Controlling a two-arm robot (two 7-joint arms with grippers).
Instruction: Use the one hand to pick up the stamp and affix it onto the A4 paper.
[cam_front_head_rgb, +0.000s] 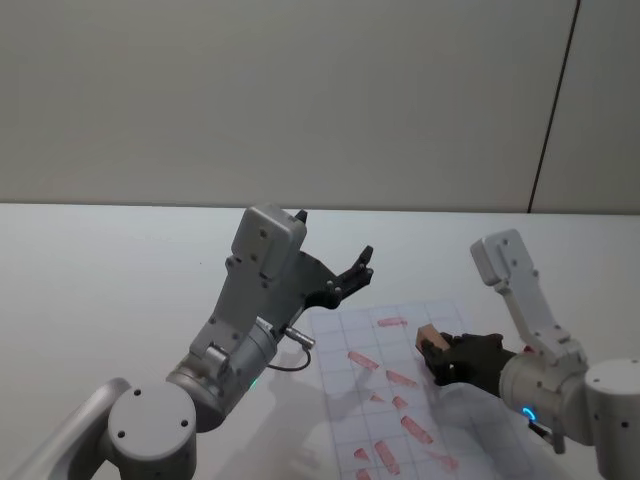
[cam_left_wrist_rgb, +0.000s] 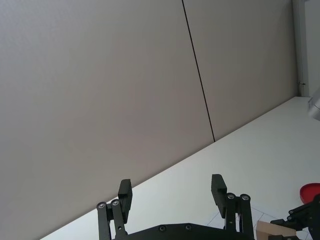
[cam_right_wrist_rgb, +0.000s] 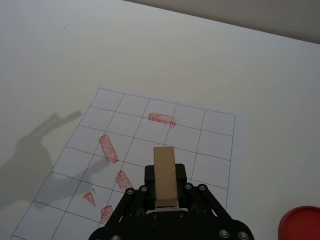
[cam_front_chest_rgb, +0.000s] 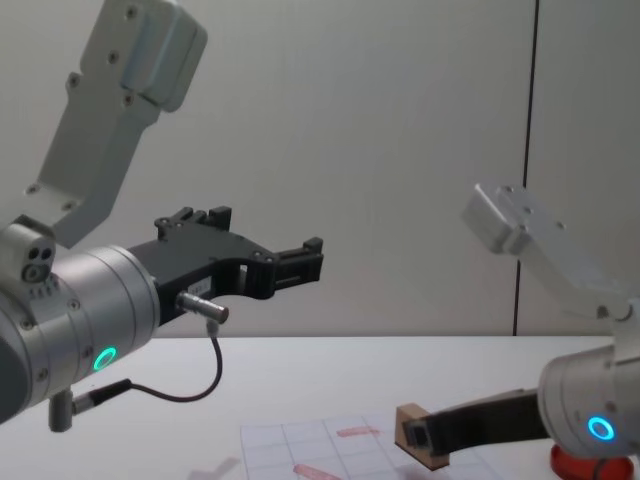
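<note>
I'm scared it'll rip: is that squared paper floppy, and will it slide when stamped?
Probably floppy: the A4 paper looks thin and lies flat on the table. It might slide, since nothing visible pins it; the left gripper hovers raised. Ripping seems unlikely: the stamp in the right gripper is a blunt block, and the red marks show no tears.
</note>
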